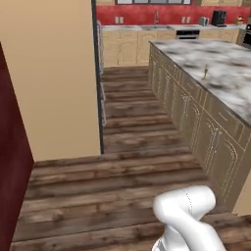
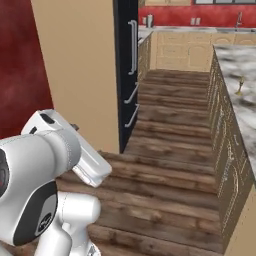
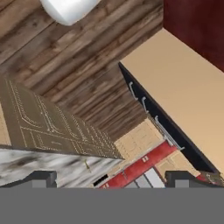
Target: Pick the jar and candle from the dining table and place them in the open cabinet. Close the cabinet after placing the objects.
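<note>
**Colours Seen Around the Dining Table**

The dining table [image 1: 223, 63] is topped in white-grey marble with brown streaks, and tan fronts with light carved lines are seen under it. A tiny cream and gold candle [image 1: 206, 72] is seen on that top. Beside the table, the floor [image 1: 112, 191] is laid in dark brown wood planks. Across the floor from the table, a plain tan panel [image 1: 54, 73] with a black edge is seen. Past the table's far end, a red wall [image 1: 147, 13] is shown above tan cupboards [image 1: 127, 46].
</note>
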{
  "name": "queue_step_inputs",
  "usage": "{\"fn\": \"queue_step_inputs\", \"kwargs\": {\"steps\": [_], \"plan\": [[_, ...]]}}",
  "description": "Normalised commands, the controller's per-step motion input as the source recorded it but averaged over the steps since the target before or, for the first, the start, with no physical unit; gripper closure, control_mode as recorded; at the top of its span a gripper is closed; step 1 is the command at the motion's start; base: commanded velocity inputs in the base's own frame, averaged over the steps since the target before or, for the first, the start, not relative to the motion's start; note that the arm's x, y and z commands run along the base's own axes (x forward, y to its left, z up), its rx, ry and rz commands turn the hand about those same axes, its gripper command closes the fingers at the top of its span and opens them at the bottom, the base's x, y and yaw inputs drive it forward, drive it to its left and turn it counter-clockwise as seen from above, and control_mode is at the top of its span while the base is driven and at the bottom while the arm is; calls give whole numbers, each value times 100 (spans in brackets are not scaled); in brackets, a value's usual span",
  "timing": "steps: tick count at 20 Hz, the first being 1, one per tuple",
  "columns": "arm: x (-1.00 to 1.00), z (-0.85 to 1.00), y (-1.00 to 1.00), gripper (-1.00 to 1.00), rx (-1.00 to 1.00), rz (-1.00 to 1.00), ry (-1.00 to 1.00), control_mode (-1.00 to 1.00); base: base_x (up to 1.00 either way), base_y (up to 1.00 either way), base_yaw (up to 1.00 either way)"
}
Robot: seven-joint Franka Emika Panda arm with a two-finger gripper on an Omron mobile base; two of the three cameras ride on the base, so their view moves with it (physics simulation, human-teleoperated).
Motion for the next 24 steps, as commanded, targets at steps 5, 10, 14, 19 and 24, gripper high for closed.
{"fn": "queue_step_inputs", "kwargs": {"steps": [5, 10, 14, 19, 24], "plan": [[0, 0, 0, -100, 0, 0, 0, 100, 100, 45, -32], [0, 0, 0, -100, 0, 0, 0, 100, 100, 47, -32], [0, 0, 0, -100, 0, 0, 0, 100, 100, 45, -32], [0, 0, 0, -100, 0, 0, 0, 100, 100, 45, -32], [0, 0, 0, -100, 0, 0, 0, 100, 100, 43, -31]]}}
